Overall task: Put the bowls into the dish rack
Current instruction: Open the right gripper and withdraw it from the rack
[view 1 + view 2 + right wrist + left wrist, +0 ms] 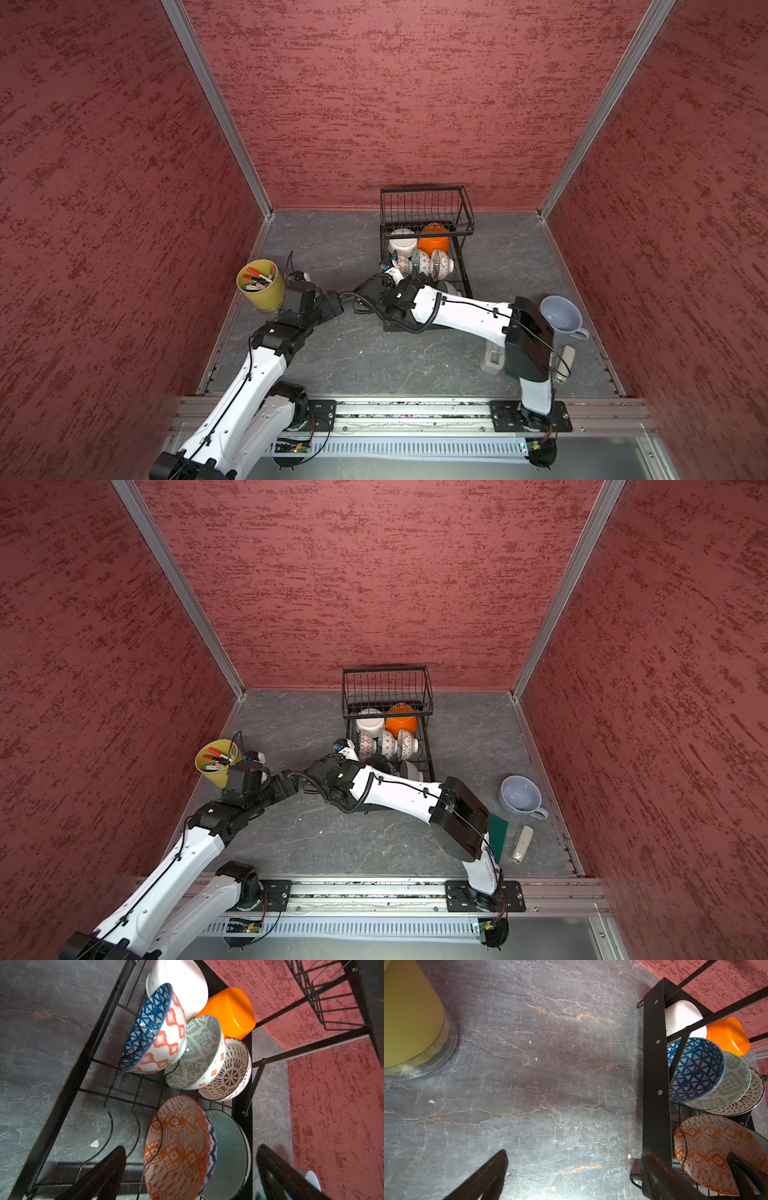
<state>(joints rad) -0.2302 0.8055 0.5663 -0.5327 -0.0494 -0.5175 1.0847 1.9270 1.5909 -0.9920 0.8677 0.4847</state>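
Note:
The black wire dish rack [424,199] [386,679] stands at the back of the table. Its base tray holds a white bowl [182,982], an orange bowl [230,1012] and three patterned bowls [199,1051] on edge. Nearer stand an orange-patterned bowl [176,1126] and a pale green bowl [228,1151]. My right gripper [191,1148] is open, its fingers wide on either side of these two bowls and touching neither. My left gripper [574,1152] is open over bare table beside the rack's frame [654,1084], holding nothing.
A yellow-green cup of markers [259,284] stands right beside the left arm's wrist [299,297]. At the right lie a lavender mug [561,313], a green sponge [497,833] and a small white tool [521,843]. Red walls close in three sides.

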